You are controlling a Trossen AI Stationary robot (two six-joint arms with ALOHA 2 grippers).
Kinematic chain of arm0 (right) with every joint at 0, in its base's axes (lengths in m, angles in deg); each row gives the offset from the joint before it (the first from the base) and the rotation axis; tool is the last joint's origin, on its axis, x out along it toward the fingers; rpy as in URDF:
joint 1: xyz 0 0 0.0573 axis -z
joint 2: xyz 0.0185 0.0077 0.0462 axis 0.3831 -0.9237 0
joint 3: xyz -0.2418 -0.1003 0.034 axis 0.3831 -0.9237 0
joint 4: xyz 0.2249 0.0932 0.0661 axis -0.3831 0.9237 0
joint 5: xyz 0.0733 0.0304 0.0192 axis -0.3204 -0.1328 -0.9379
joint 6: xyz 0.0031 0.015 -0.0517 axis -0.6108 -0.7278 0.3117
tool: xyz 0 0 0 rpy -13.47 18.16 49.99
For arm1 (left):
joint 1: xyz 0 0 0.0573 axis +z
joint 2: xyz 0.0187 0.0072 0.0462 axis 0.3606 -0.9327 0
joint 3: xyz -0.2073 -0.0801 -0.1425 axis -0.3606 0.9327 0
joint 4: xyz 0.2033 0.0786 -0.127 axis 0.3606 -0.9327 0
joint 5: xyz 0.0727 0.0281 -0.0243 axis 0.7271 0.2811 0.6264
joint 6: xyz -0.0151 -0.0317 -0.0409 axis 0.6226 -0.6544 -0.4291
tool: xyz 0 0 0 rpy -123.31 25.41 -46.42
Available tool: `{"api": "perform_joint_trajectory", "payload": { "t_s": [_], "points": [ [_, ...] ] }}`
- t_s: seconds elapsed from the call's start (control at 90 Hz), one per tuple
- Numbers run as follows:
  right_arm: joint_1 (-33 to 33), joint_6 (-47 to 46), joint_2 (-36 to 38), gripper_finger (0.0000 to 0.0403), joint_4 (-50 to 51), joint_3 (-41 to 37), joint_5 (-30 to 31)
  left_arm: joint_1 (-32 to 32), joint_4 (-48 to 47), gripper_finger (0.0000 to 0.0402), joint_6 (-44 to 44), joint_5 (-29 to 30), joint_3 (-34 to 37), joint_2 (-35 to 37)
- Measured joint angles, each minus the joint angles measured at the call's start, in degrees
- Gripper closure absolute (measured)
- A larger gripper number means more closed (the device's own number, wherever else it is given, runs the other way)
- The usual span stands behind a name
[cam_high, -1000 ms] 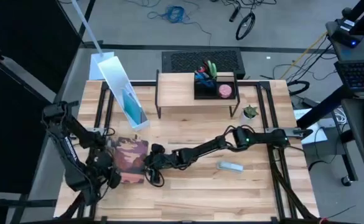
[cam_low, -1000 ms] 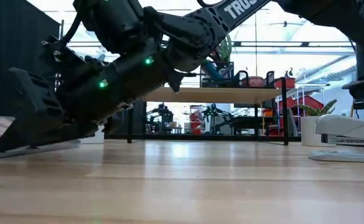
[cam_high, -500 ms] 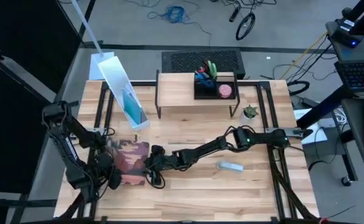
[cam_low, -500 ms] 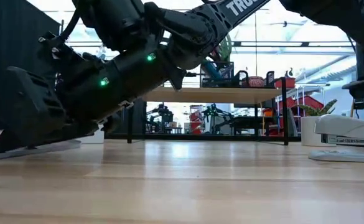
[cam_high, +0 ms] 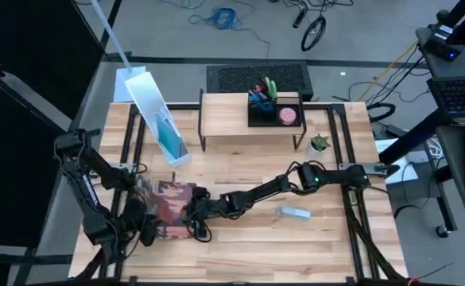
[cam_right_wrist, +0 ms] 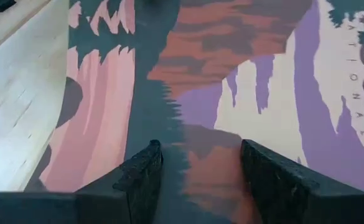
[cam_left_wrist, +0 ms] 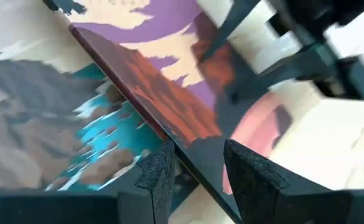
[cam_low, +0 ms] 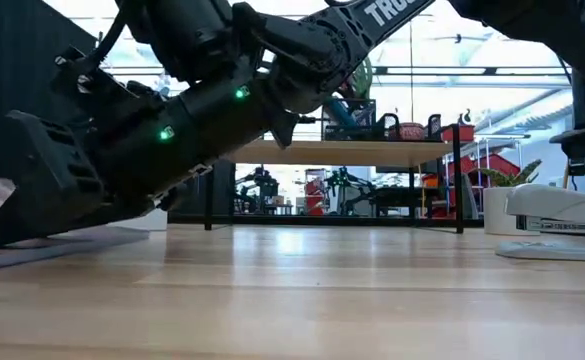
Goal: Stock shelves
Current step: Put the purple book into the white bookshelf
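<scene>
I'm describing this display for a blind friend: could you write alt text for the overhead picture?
Two dark robot arms meet over a colourful illustrated book at the wooden table's near-left: the left gripper at its left edge, the right gripper at its right. Behind stand a light-wood desk riser carrying a black organizer tray, a tilted white file box, a small potted plant and a stapler.

A book (cam_high: 171, 208) with a reddish cover is lying at about eight o'clock on the table (cam_high: 296, 254), with the left gripper (cam_high: 139, 225) at its left edge and the right gripper (cam_high: 195, 218) at its right edge. The shelves (cam_high: 226, 117) are standing at twelve o'clock.
</scene>
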Motion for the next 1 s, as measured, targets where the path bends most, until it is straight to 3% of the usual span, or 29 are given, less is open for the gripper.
{"api": "perform_joint_trajectory", "payload": {
  "t_s": [0.244,0.489,1.0],
  "points": [
    [-0.2,1.3,0.0,0.0202,-0.1,0.0,0.2,4.2,0.4,0.0277,0.2,1.4,0.0,0.0],
    [-0.2,1.3,0.0,0.0202,-0.4,0.0,0.2,8.1,1.0,0.0277,0.2,-3.4,0.0,0.0],
    [-0.1,2.1,-0.1,0.0202,-0.6,0.0,0.3,9.7,0.6,0.0277,3.4,-10.3,0.1,-0.7]
  ]
}}
